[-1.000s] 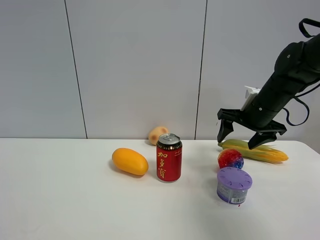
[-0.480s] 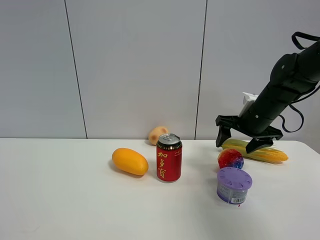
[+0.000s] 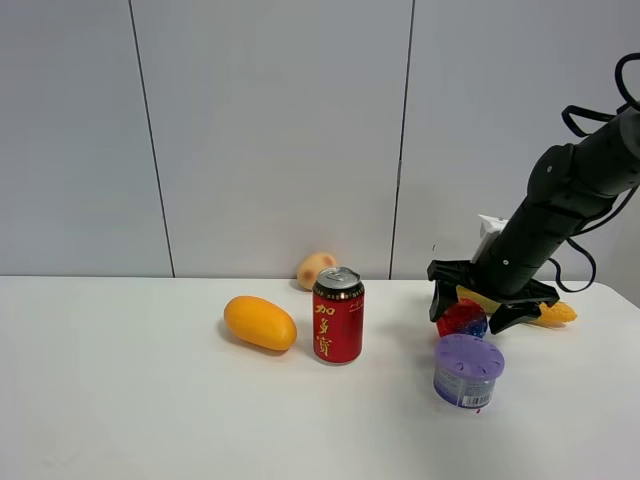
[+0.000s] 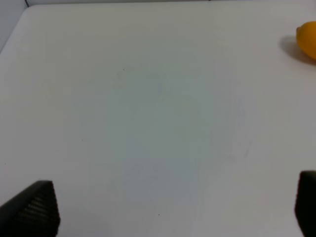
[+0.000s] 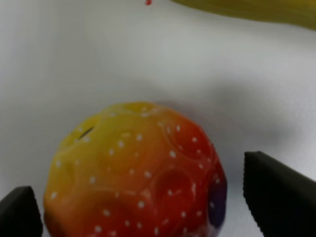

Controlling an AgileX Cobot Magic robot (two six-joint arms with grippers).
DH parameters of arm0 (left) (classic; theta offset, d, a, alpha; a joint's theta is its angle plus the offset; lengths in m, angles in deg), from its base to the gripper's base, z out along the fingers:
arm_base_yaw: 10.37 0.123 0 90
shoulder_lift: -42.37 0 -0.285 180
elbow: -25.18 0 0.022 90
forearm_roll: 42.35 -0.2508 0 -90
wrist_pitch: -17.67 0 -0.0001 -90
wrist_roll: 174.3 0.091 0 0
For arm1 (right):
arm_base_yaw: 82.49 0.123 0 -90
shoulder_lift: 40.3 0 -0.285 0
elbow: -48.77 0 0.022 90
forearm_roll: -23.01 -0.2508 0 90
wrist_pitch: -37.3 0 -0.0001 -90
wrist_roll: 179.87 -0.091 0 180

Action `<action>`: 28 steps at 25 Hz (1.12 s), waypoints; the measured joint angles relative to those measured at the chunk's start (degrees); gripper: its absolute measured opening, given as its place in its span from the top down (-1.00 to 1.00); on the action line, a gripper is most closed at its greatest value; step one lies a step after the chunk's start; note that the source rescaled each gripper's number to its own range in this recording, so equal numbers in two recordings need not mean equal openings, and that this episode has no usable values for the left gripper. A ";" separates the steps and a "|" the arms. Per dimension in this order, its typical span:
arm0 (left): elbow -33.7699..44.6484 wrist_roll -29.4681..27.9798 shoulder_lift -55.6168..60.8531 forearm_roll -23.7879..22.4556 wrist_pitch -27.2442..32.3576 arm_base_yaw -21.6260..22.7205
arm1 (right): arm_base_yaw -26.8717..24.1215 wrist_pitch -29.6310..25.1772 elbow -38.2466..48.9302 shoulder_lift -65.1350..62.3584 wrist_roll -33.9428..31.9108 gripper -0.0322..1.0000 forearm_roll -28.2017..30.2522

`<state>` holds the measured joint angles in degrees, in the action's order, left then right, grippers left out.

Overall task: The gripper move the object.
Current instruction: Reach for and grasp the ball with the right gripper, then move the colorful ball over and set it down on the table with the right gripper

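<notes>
Where the object (image 3: 462, 320) sat, high view: on the table (image 3: 120, 380), at about 3 o'clock from the can (image 3: 338, 316), with the purple-lidded tub (image 3: 467, 371) just beside it at its 6 o'clock and the corn cob (image 3: 553, 313) at its 2 o'clock.
Right gripper, high view: I held my right gripper (image 3: 470, 312) low over the object, one finger on either side, unclenched and gripping nothing.
Count, high view: one object, one can, one mango (image 3: 260, 323) at the can's 9 o'clock, one peach-coloured fruit (image 3: 315, 269) at the can's 11 o'clock, one tub, one corn cob.
Left gripper, left wrist view: my left gripper (image 4: 170, 207) was spread wide over bare table with nothing between its fingers; only one edge of the mango (image 4: 307, 42) showed.
Object, right wrist view: the object (image 5: 133, 173) sat between the fingers of my right gripper (image 5: 148, 205). A clear gap showed at one finger, so I had not closed on it.
Handling, my judgement: it was glossy, dimpled and round, and probably light. Whether it was stiff or squashy I could not tell. It looked slippery and apt to roll.
Hold, my judgement: across its widest girth, with the pads opposite and centred so that it would not squirt out toward the tub.
</notes>
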<state>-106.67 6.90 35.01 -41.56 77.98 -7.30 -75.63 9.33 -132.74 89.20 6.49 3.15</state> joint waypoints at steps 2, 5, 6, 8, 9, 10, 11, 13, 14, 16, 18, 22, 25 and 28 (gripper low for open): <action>0.00 0.00 0.00 0.00 0.00 0.00 | 0.00 0.38 0.00 0.61 0.00 -0.01 -1.03; 0.00 -0.05 0.00 0.00 0.00 0.00 | 0.00 1.06 0.00 1.22 0.09 -0.01 -2.16; 0.00 -0.05 0.00 0.00 0.00 0.00 | 0.00 1.06 0.00 1.34 0.44 -0.01 -2.42; 0.00 -0.05 0.00 0.00 0.00 0.00 | 0.00 1.12 0.00 1.41 0.70 0.00 -2.50; 0.00 -0.05 0.00 0.00 0.00 0.00 | 0.00 1.12 0.00 1.41 0.71 0.04 -2.50; 0.00 -0.05 0.00 0.00 0.00 0.00 | 0.00 1.12 0.00 1.53 0.87 0.13 -2.50; 0.00 -0.05 0.00 0.00 0.00 0.00 | 0.00 1.12 0.00 1.52 0.87 0.25 -2.50; 0.00 -0.05 0.00 0.00 0.00 0.00 | 0.00 1.39 0.00 1.72 0.87 0.71 -2.57; 0.00 -0.05 0.00 0.00 0.00 0.00 | 0.00 1.51 0.00 1.81 0.87 0.88 -2.63; 0.00 -0.05 0.00 0.00 0.00 0.00 | 0.00 1.55 0.00 1.81 0.87 0.88 -2.63; 0.00 -0.05 0.00 0.00 0.00 0.00 | 0.00 1.55 0.00 1.81 0.38 0.88 -2.63; 0.00 -0.05 0.00 0.00 0.00 0.00 | 0.00 0.41 0.00 0.82 -0.08 0.88 -1.60; 0.00 -0.05 0.00 0.00 0.00 0.00 | 0.00 -1.17 0.00 -2.38 0.03 0.88 -0.14; 0.00 -0.05 0.00 0.00 0.00 0.00 | 0.00 -4.03 0.00 -8.22 0.31 0.88 0.75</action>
<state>-106.67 6.85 35.01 -41.56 77.98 -7.30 -75.63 5.30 -132.74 80.98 6.80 3.90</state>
